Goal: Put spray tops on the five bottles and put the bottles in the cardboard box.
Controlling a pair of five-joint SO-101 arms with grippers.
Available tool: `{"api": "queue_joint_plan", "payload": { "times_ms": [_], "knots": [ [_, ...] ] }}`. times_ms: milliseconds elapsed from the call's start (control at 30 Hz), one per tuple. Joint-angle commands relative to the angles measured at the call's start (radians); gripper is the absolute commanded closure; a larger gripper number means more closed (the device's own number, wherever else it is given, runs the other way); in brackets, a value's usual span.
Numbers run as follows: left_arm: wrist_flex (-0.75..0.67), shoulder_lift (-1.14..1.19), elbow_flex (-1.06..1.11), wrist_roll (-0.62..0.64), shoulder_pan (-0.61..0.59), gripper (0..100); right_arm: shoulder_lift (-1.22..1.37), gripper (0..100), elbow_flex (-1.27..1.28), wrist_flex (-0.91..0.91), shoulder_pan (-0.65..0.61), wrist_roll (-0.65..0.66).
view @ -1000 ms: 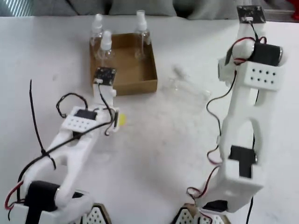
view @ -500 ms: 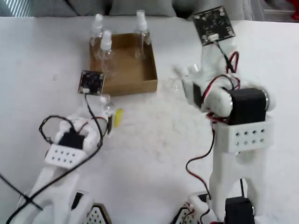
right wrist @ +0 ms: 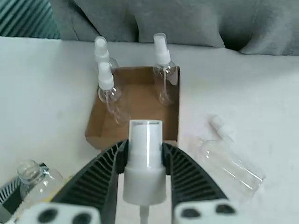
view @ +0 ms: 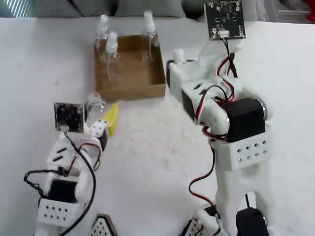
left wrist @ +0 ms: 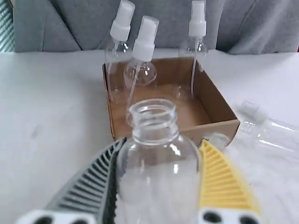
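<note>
- Both arms have shifted in the last second: your left arm has drawn back from the cardboard box (view: 133, 92) toward the near edge, and your right arm has swung in from the far right to just beside the box.
- Your left gripper (left wrist: 163, 143) is clamped on an open bottle (left wrist: 154, 121), upright, in front of the box.
- Your right gripper (right wrist: 145, 145) is closed around a spray top (right wrist: 145, 172), well apart from that neck.
- Three capped bottles (view: 111, 56) stand in the box; another bottle (right wrist: 231, 165) lies on the surface (view: 157, 142) beside it.
- Watch the alignment: if the top comes down off-centre, it will likely catch the rim and tilt the bottle in your grip.
- Pressing hard could make the smooth bottle slip through the jaws.
</note>
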Motion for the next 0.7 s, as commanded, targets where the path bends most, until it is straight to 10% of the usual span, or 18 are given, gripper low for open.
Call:
{"api": "queue_joint_plan", "payload": {
  "times_ms": [0, 667],
  "knots": [
    [-0.026, -0.122, 0.023, 0.0, -0.007, 88, -0.03, 97.6, -0.012, -0.096, -0.041, -0.025],
    [0.011, -0.349, 0.164, -0.003, 0.176, 88, -0.021, 97.4, -0.006, -0.421, -0.188, -0.017]
  ]
}}
